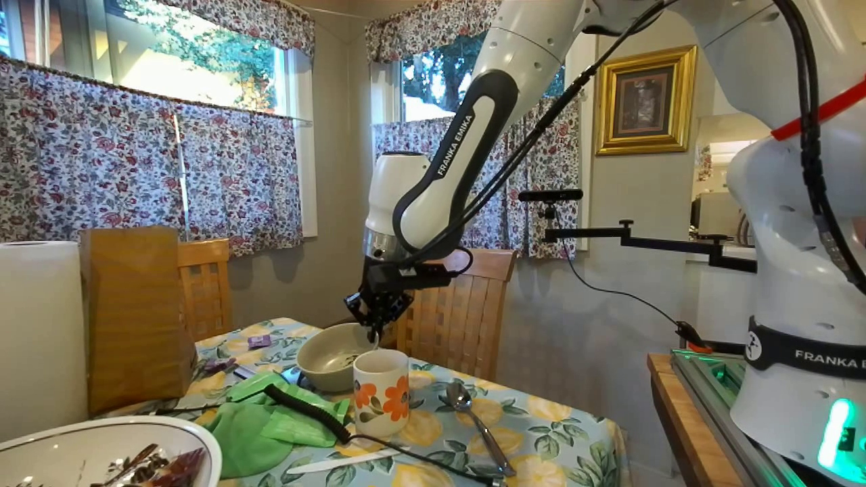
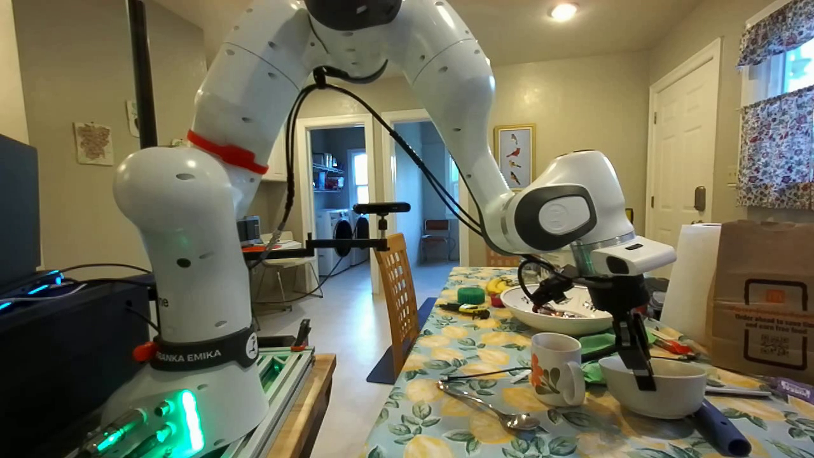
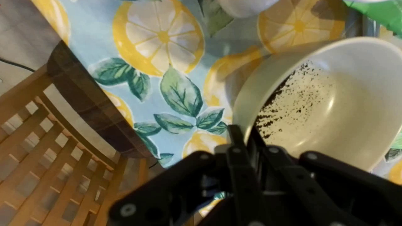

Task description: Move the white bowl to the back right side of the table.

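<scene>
The white bowl [image 1: 325, 362] is at the table's edge near a chair, behind the mug in that exterior view; it also shows in an exterior view [image 2: 661, 394] and in the wrist view [image 3: 351, 113]. Dark specks lie inside it. It looks slightly tilted; I cannot tell whether its base touches the table [image 1: 541, 412]. My gripper [image 3: 246, 135] is shut on the bowl's rim, one finger inside and one outside. The gripper also shows in both exterior views [image 1: 375, 333] [image 2: 641, 375], pointing down at the bowl.
The white mug with orange flowers [image 1: 381, 399] stands close beside the bowl. A spoon [image 2: 483, 405], green cloth [image 1: 247, 436], shallow white dish [image 2: 566, 323], blue handle [image 2: 724, 429], paper bag [image 1: 132, 325] and paper towel roll [image 1: 37, 338] are nearby. A wooden chair [image 1: 453, 311] stands at the table edge.
</scene>
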Controlling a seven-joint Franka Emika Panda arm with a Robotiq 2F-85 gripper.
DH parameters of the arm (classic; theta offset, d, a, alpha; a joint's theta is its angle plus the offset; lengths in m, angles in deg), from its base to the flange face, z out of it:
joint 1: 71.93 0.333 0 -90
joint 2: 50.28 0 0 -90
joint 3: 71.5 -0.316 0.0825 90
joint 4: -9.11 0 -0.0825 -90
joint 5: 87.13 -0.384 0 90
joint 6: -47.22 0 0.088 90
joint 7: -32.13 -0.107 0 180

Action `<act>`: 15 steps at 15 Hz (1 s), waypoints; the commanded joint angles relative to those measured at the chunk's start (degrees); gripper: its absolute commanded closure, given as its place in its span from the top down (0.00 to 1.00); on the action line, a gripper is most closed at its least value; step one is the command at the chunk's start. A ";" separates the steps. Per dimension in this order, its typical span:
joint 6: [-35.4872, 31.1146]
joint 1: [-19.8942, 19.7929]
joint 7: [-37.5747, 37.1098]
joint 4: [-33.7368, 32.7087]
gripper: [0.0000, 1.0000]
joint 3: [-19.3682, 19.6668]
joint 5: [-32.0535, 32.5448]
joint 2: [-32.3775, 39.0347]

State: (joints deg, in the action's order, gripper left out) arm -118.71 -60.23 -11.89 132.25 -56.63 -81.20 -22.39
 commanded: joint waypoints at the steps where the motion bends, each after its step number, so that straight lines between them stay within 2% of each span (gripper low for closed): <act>1: -1.14 -0.53 1.04 -3.74 0.02 -0.13 -2.16 2.42; 11: -0.65 -3.36 2.06 -9.08 0.02 -2.09 -7.29 5.58; 15: -1.52 -3.96 2.09 -8.31 0.02 -2.83 -8.77 5.06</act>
State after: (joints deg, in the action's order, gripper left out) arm -118.94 -62.79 -11.55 125.39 -58.06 -87.14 -17.81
